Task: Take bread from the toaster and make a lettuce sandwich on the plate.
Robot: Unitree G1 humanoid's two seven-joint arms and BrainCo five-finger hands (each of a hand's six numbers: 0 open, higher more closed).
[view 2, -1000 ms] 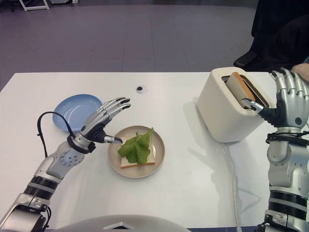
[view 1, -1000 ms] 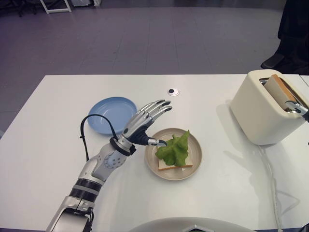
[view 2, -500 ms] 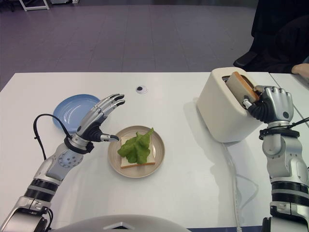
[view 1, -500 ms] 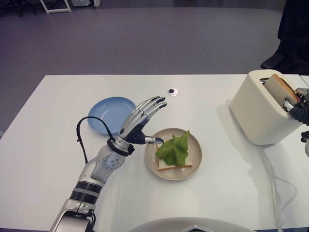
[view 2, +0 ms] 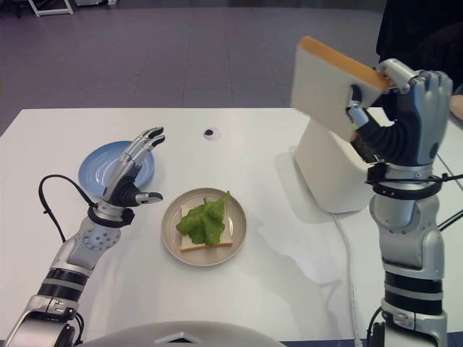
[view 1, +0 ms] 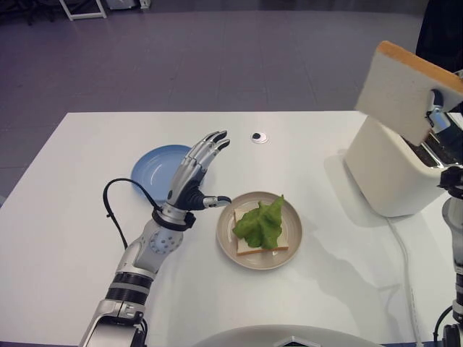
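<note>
Bread [view 2: 325, 90] hangs gripped in the right hand [view 2: 409, 108] above the toaster [view 2: 329, 177]; left hand [view 2: 132, 172] splayed, empty, over white worktop [view 2: 282, 289]; grey floor [view 2: 217, 50] beyond.

No legible text, label, brand, number or sign, even on the toaster [view 2: 329, 173].

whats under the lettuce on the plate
A bread slice lies flat under the lettuce on the beige plate. Its front edge and left corners show; the middle is covered by the leaf, so anything between them cannot be seen.
</note>
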